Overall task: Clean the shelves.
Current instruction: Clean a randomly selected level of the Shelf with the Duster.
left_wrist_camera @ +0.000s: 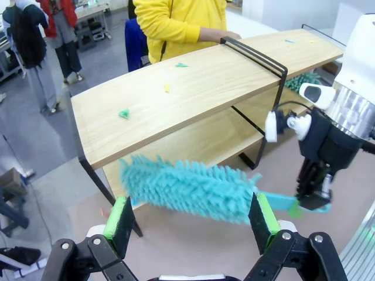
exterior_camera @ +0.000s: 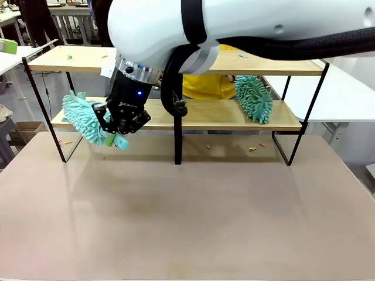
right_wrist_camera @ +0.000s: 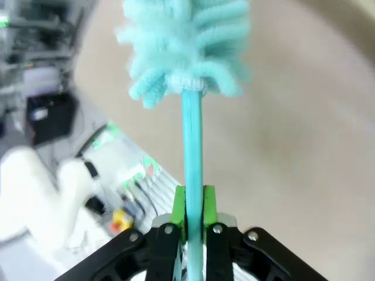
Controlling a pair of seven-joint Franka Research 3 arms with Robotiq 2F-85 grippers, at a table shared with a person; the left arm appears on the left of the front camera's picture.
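Observation:
The shelves (exterior_camera: 88,58) stand across the far side of the table, two light wooden boards in a black frame (left_wrist_camera: 176,93). My right gripper (exterior_camera: 117,132) reaches across to the left end of the lower board, shut on the thin handle of a teal fluffy duster (exterior_camera: 82,117). The right wrist view shows the green pads (right_wrist_camera: 179,208) clamped on that handle (right_wrist_camera: 192,140). My left gripper (left_wrist_camera: 192,216) is open, a little short of the duster head (left_wrist_camera: 187,187) and apart from it. Small coloured scraps (left_wrist_camera: 124,113) lie on the top board.
A person in a yellow top (exterior_camera: 205,85) stands behind the shelves, with a second teal duster (exterior_camera: 255,98) on the right half of the lower board. Scraps (exterior_camera: 252,148) lie on the table under the rack. The brown tabletop (exterior_camera: 193,216) lies in front.

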